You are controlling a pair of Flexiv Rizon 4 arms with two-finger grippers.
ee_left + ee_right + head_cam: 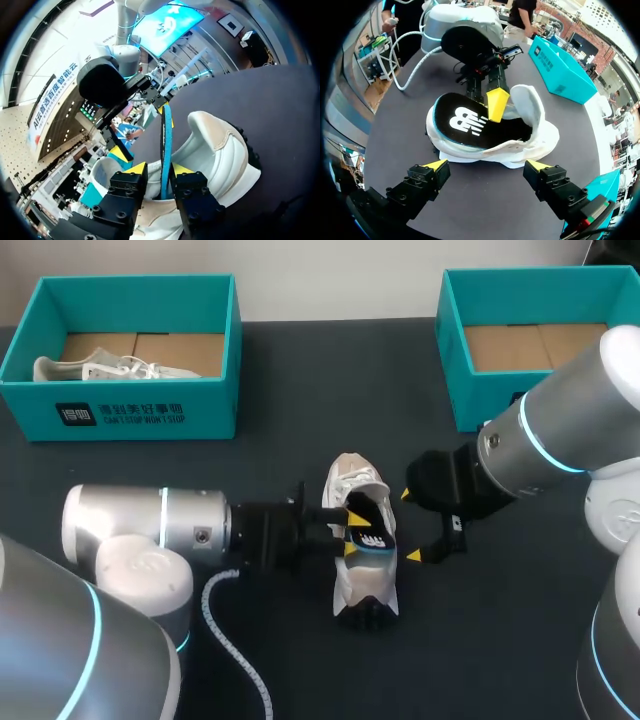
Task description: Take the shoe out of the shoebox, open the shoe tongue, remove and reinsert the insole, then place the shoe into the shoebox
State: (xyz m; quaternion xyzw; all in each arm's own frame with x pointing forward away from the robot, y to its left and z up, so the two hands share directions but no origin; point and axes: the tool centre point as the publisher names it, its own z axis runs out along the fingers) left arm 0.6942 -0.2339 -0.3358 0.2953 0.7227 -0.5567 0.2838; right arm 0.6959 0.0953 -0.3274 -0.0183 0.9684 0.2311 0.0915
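Shoe point(360, 582) lies on the worktop point(300, 390), well clear of the empty shoebox point(470, 405). Its long axis runs away from me, toe far, heel near. The insole point(374, 536) is partly out, loose between my left fingers point(351, 532). My right fingers point(409, 525) are spread beside the shoe, holding nothing. Reinserting and boxing remain, I judge.

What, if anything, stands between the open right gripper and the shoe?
Nothing visible does. Only bare table lies between the right gripper and the shoe; the left gripper reaches loosely around the insole from the shoe's opposite side.
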